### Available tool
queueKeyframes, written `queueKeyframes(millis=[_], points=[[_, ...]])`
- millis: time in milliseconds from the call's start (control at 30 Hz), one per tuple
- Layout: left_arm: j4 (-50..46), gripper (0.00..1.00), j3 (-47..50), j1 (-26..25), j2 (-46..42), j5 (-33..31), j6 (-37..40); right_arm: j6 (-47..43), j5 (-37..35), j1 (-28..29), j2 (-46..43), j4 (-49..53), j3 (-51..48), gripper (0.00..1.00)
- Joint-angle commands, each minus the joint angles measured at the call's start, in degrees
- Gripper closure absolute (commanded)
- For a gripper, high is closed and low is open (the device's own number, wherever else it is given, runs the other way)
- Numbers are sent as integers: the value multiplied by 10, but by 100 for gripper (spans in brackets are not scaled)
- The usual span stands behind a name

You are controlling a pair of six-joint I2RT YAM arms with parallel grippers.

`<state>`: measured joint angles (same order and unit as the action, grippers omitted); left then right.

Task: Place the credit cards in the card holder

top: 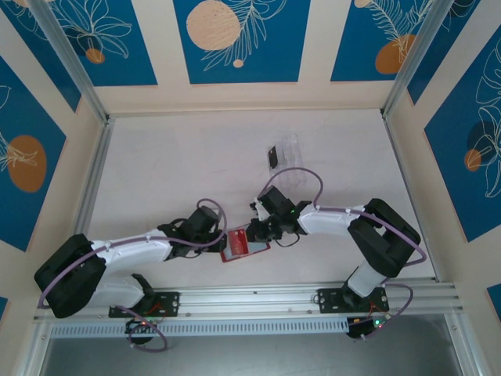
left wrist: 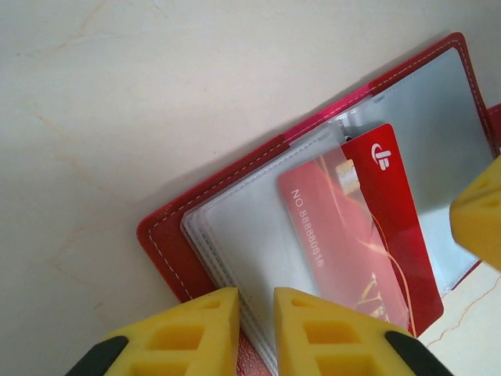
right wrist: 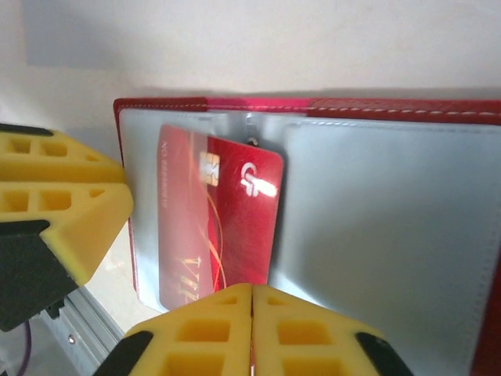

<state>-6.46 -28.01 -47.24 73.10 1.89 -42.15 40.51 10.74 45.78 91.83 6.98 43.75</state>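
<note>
We judge the red card stiff and slick: right end effector is closed above its end, left end effector holds its fingers apart over the card holder.

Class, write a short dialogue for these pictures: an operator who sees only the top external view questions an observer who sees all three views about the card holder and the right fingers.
Operator: From above, the card holder is just a red patch. Is a card in it yet?
Observer: In the left wrist view it lies open, and a red card sits only partly under a clear sleeve, with its logo end exposed.
Operator: Are the right fingers open or closed?
Observer: In the right wrist view the right fingers are pressed together at that card's near edge. I can't tell whether they pinch it.
</note>
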Motion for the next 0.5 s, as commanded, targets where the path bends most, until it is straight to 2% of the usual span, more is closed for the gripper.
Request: queueKeyframes(millis=[0,467], points=[[-1,83,8,7,-3,0,-5,-19,-22,1,1,40,28,98],[5,85,14,7,6,0,-6,-25,-62,19,57,73,65,100]])
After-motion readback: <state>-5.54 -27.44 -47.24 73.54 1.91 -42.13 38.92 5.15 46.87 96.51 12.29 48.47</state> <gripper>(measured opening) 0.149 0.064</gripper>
